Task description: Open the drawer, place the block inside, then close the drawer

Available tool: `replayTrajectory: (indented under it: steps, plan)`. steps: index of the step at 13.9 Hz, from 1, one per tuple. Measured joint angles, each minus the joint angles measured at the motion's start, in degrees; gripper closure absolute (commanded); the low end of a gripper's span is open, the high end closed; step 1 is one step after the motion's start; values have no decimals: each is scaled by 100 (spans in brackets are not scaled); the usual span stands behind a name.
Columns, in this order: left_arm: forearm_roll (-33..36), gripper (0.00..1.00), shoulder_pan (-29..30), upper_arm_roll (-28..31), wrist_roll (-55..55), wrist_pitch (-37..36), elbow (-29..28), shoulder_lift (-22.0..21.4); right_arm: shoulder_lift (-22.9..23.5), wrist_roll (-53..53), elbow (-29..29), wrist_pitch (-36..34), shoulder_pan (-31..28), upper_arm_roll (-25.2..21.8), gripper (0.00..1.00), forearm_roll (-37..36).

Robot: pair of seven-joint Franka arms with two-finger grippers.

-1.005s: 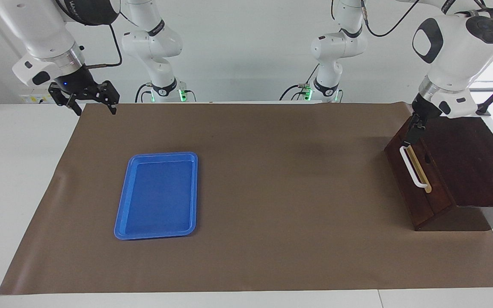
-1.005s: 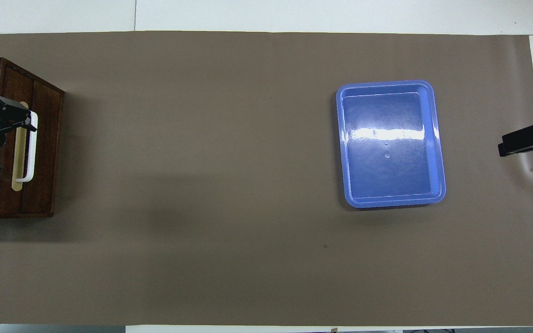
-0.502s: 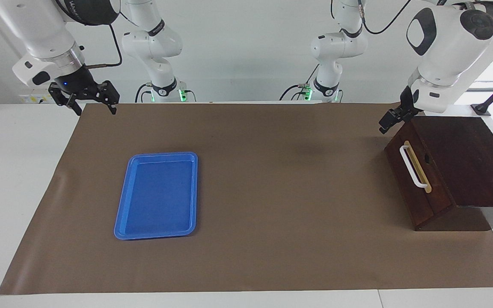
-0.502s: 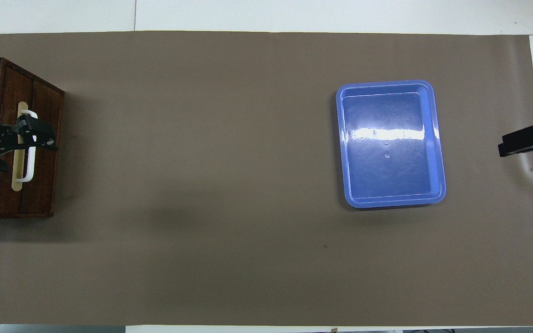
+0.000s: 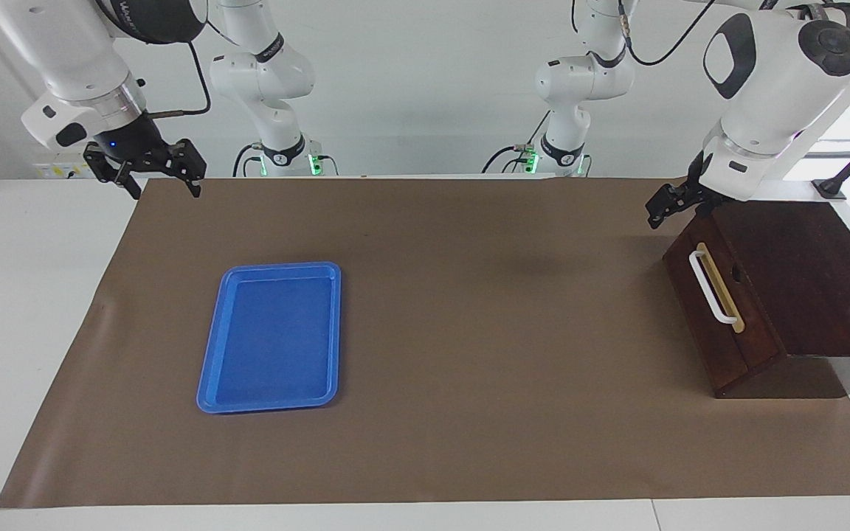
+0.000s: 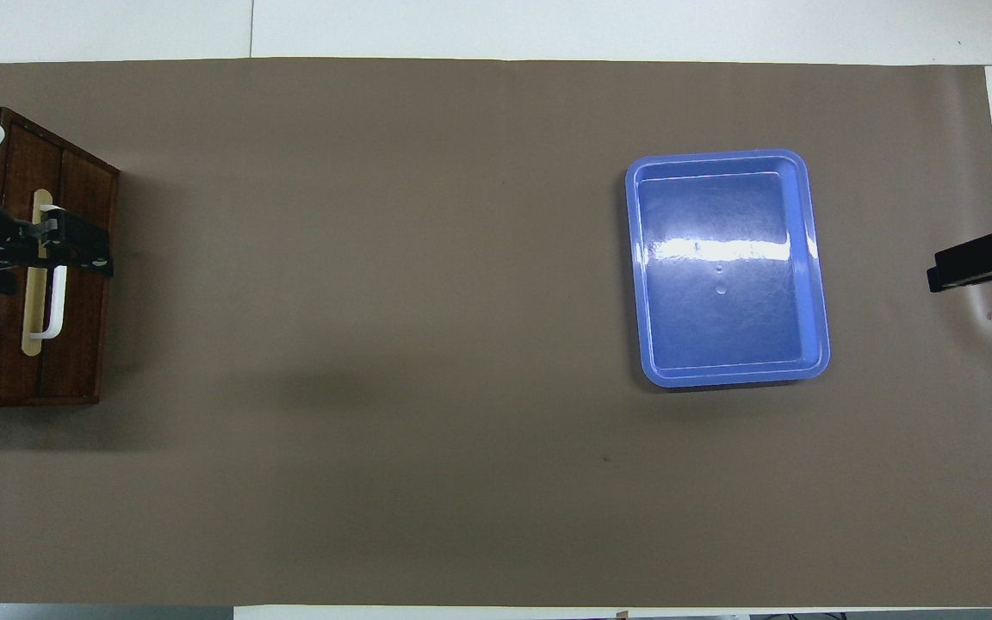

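Drawer [image 5: 720, 313] shut, right of facing frame, white handle [image 5: 713, 287] free. Block not visible anywhere. Left gripper [image 5: 667, 206] hovers above drawer's upper corner, jaws apart. Right gripper [image 5: 153, 171] waits upper left, jaws apart, empty. Blue tray [image 5: 271, 337] empty on surface. Block likely inside; clear handle, retreat upward.

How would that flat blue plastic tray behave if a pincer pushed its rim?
The flat blue plastic tray probably slides easily: it looks thin, light and empty. Its glossy floor suggests slippery plastic. Low and wide on the brown paper mat, it seems unlikely to tip.
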Motion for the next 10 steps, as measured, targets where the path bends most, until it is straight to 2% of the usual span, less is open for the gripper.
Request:
replayTrajectory:
  steps: [10]
  plan:
    - [0, 0, -12, 126, 538, -38, 41, -61, 0, 0, 0, 0, 0, 0, 0, 0]
